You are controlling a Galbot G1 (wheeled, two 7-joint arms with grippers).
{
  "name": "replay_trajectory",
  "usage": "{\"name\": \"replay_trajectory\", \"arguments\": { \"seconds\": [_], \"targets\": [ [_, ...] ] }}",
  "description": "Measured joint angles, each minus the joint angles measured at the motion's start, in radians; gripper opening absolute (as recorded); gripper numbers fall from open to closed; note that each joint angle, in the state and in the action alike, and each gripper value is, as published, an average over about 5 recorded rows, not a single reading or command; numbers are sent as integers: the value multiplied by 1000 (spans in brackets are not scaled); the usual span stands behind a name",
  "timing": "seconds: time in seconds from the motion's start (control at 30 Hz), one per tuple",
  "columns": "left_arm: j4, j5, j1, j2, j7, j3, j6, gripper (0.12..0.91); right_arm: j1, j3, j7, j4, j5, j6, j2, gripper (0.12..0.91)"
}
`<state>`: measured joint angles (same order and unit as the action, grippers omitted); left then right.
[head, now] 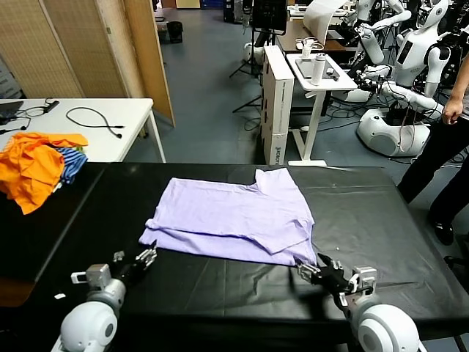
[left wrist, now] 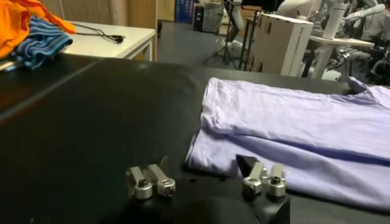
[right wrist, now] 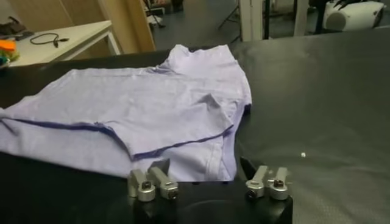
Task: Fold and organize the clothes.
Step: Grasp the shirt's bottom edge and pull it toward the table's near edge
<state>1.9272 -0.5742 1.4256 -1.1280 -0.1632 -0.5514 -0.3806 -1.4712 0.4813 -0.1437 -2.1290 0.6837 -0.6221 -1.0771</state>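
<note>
While the pale lavender short-sleeved T-shirt (head: 234,216) lies partly folded mid-table on the black tabletop (head: 381,213), both grippers sit near its front edge: left gripper (head: 146,257) and right gripper (head: 311,270), jaws parted, holding nothing.
</note>
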Motion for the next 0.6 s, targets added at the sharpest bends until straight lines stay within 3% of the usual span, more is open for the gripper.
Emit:
{"name": "replay_trajectory", "arguments": {
  "seconds": [0.1,0.2,0.33,0.6],
  "targets": [
    [-2,-1,-2,1,2,1,3,288,-3,0,-2,-1,0,-2,0,142],
    [-3,-4,-3,0,1,2,4,201,-11,2,-9,-9,0,-9,4,143],
    [13,-12,13,3,-21,0,-5,157,-34,16,-31,-39,4,-43,19,143],
    [134,-24,120,13,-104,-28,-56,151,-126,49,-76,-144,-1,-113,46,143]
  ]
}}
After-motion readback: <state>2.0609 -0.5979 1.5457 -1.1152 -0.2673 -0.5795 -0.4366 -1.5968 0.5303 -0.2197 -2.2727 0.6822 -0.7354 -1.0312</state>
